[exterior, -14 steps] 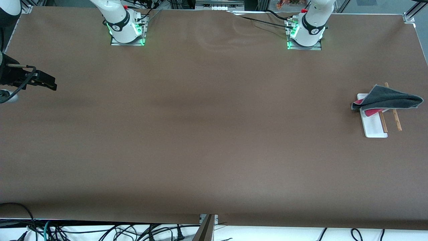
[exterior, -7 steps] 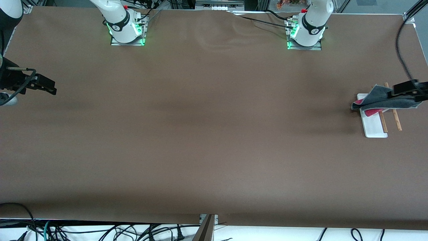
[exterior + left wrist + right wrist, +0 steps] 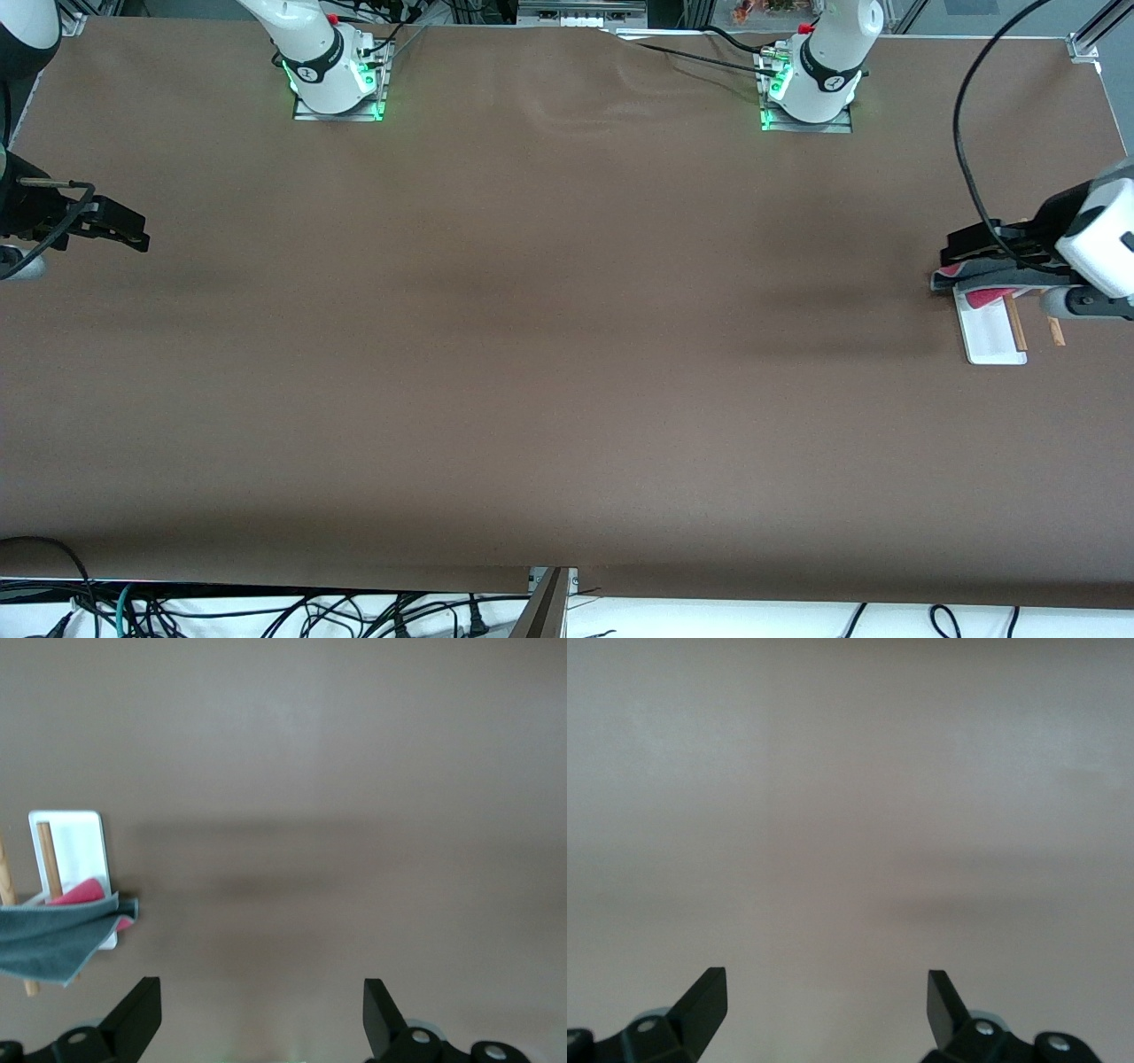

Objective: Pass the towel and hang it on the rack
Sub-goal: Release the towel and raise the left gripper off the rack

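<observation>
Grey-backed pink towel (image 3: 974, 282) draped over rack (image 3: 990, 341) rods | left gripper (image 3: 961, 241) above rack, jaws wide, empty | right gripper (image 3: 128, 230) well apart from rack, waiting, jaws wide, empty | risk: descending fingers snag cloth, topple rack

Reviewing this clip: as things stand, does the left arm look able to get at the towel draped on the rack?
Probably yes. The left hand is open and over the towel, which lies draped across the rack with nothing covering it. The right hand waits, open, at the table's right-arm end.
</observation>
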